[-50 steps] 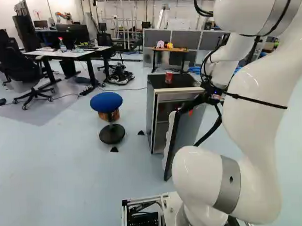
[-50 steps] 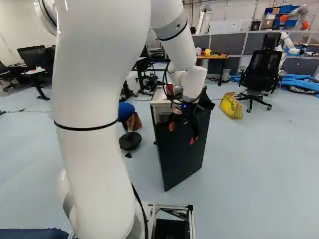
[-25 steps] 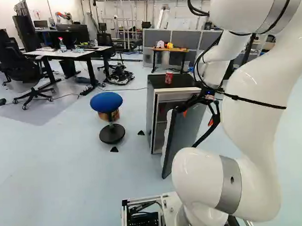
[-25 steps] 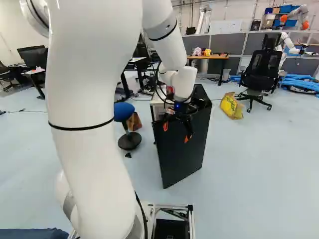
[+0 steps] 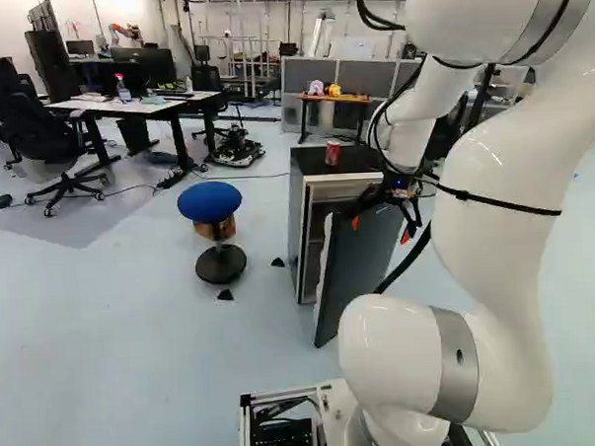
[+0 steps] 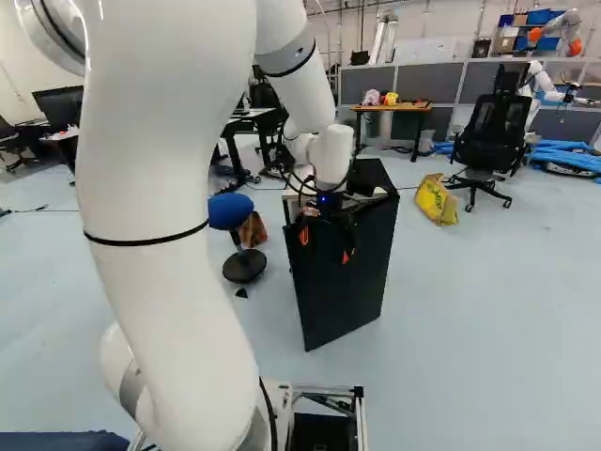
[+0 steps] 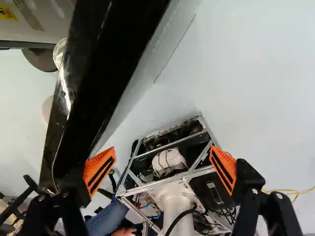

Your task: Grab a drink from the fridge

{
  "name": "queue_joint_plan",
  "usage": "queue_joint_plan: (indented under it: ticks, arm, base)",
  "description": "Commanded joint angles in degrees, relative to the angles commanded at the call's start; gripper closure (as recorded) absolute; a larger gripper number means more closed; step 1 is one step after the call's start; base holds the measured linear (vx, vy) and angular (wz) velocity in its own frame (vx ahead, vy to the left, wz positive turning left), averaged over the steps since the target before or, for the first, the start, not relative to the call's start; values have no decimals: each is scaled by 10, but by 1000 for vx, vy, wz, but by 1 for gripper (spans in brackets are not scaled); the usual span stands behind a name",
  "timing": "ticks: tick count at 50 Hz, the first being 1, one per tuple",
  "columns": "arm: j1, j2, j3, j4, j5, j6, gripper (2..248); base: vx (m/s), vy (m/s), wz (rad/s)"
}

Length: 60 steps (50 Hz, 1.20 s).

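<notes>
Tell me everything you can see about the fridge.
The fridge is a low, boxy unit with a smooth dark top, a grey side and a pale front frame. It stands upright on the floor. Its door, a flat panel with a dark outer face, is swung open. A red can stands on top. The open gripper is close beside the door; I can't tell if they touch.

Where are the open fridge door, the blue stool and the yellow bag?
Fridge door (image 6: 340,282): right base view, on the middle of its dark outer face.
Blue stool (image 5: 210,200): left base view, on its round seat.
Yellow bag (image 6: 435,200): right base view, on the middle of its side.
</notes>
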Motion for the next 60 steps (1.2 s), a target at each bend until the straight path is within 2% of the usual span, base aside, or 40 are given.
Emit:
queue_joint_plan:
  ticks: [36, 60]
  arm:
    - [60, 7, 9, -28, 66, 0, 3]
    - [90, 7, 9, -47, 139, 0, 3]
  base:
    - [0, 0, 0]
    - [0, 0, 0]
